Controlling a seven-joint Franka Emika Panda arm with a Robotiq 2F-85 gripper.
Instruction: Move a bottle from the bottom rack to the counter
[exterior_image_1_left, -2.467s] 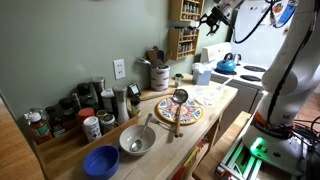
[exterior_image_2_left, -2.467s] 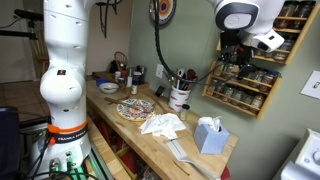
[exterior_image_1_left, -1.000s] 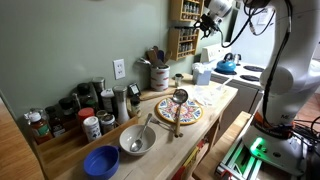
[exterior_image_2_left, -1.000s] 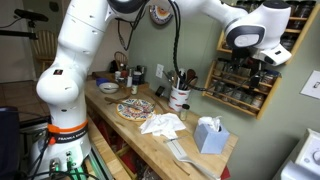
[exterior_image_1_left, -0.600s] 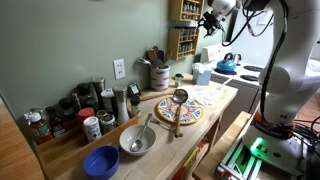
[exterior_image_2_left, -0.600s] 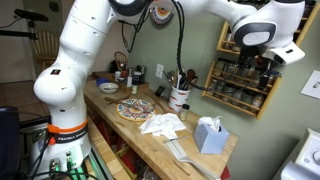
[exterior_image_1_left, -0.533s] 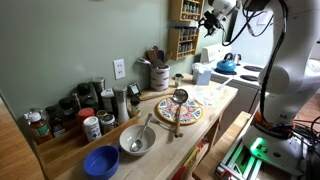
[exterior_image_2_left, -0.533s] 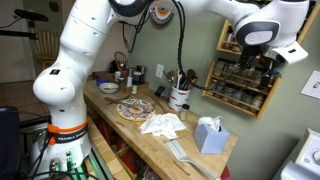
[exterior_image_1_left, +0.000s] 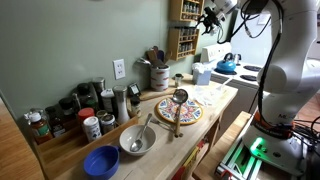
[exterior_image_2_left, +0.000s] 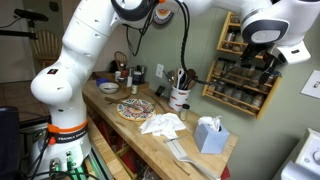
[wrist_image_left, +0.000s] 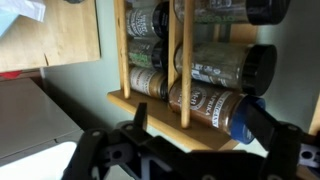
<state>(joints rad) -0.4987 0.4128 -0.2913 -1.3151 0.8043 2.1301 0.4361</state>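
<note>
Approach step, nothing gripped yet. Nearest the wrist camera, at 6 o'clock of its view: jaws spread wide, dark fingertips (wrist_image_left: 137, 126) parted toward 7 and 4 o'clock. Just beyond, between them: blue-capped bottle (wrist_image_left: 205, 103), sideways in this turned view, seated in the wooden rack, apparently untouched; tier not certain from here. Behind, toward 12 o'clock: more jars (wrist_image_left: 215, 62). Farther off in an exterior view: bottom rack (exterior_image_2_left: 236, 99) at 3 o'clock, tabletop (exterior_image_2_left: 128, 124) well below at 7 o'clock. Next, by judgement: ease forward to flank the bottle, close on its body, draw it clear of the rail, lower to the tabletop.
</note>
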